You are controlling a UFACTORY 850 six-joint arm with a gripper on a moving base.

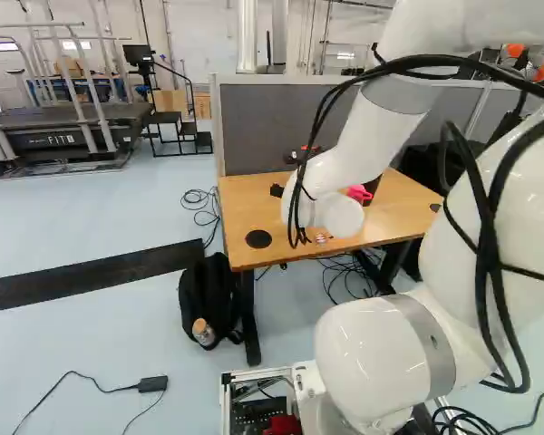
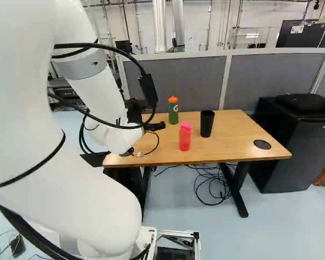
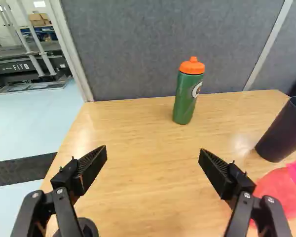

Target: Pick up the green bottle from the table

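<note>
Wrist view: black two-fingered tool (image 3: 153, 149) open, fingers apart, presumably to admit the green cylindrical plastic bottle (image 3: 185, 98) upright ahead on the tan wooden worktop (image 3: 143, 177).

Pink bottle (image 2: 185, 137), upright, near a black cup (image 2: 207, 124), also upright. Grey partition (image 2: 271, 76) runs behind both. Dark cabinet (image 2: 299, 151) at the right of the right base view. Loose cables (image 2: 210, 185) on the floor between cabinet and black backpack (image 1: 199, 294); clear bottle (image 1: 202, 333) in the backpack's side. Black floor strip (image 1: 91, 274) reaches toward the backpack. Power adapter (image 1: 152, 384) on the floor, lower left of the left base view. Treadmill (image 1: 68, 140) with rails, upper left there; black steps (image 1: 177, 136) beside it.
</note>
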